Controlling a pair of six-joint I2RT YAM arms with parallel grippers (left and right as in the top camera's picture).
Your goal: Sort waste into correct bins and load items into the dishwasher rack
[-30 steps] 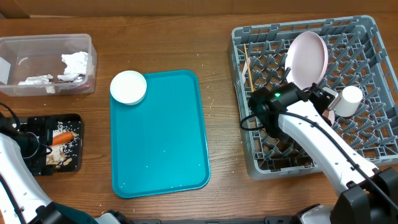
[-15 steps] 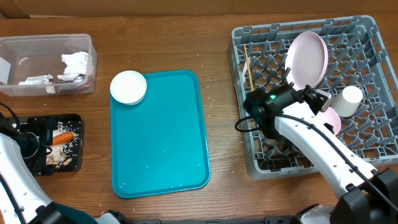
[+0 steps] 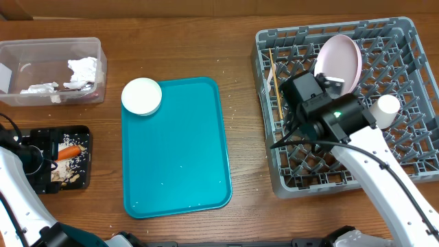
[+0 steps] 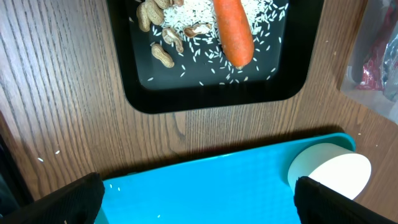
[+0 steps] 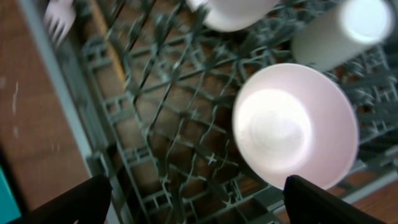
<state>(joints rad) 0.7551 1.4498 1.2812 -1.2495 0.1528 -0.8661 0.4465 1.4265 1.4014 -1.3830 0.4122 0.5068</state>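
Right gripper (image 5: 198, 202) hangs with fingers spread wide over the pink bowl (image 5: 295, 127) in the dishwasher rack (image 3: 288, 33).
The bowl lies on the lattice floor, clear of both fingers, just beside the white cup (image 3: 385, 110); the pale pink plate (image 3: 339, 62) leans among the pegs; the left gripper (image 4: 199, 199) hangs apart and empty near the black tray (image 4: 211, 104) holding 1 carrot (image 4: 233, 31), rice (image 4: 186, 9) and nuts (image 4: 163, 55); 1 white bowl (image 3: 142, 96) sits at the teal tray's (image 3: 178, 171) corner.

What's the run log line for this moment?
left gripper: open | right gripper: open over dishwasher rack | pink bowl: in rack, free | white bowl: on teal tray corner
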